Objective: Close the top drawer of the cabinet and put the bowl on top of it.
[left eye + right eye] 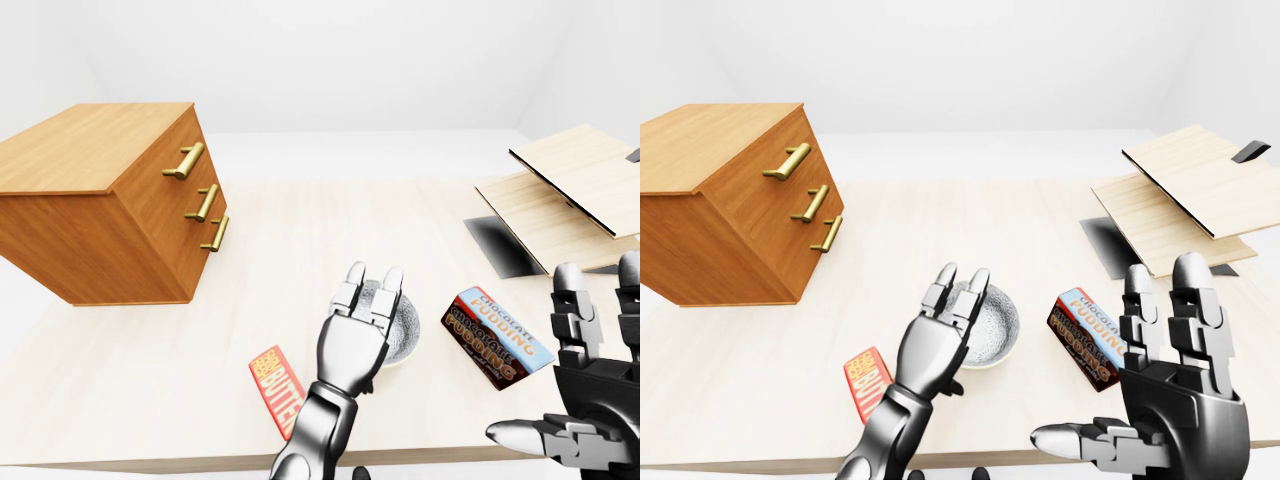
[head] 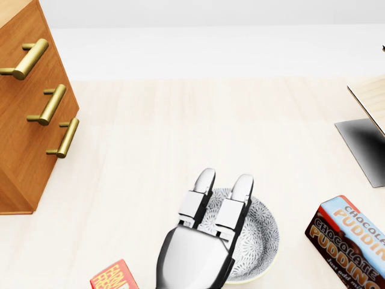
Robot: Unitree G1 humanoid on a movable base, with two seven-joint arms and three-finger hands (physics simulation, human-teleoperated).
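Bowl (image 2: pixel 258 241) looks like light, rigid, slick ceramic, so I'd pinch its rim. Left hand (image 2: pixel 201 247) fingers extended over it, not gripping; right hand (image 1: pixel 1175 395) splayed, empty.

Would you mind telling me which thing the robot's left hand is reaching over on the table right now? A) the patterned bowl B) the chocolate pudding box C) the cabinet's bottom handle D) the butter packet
A: in the head view the left hand has its open fingers stretched over the near rim of the bowl, with the pudding box lying apart to the right.
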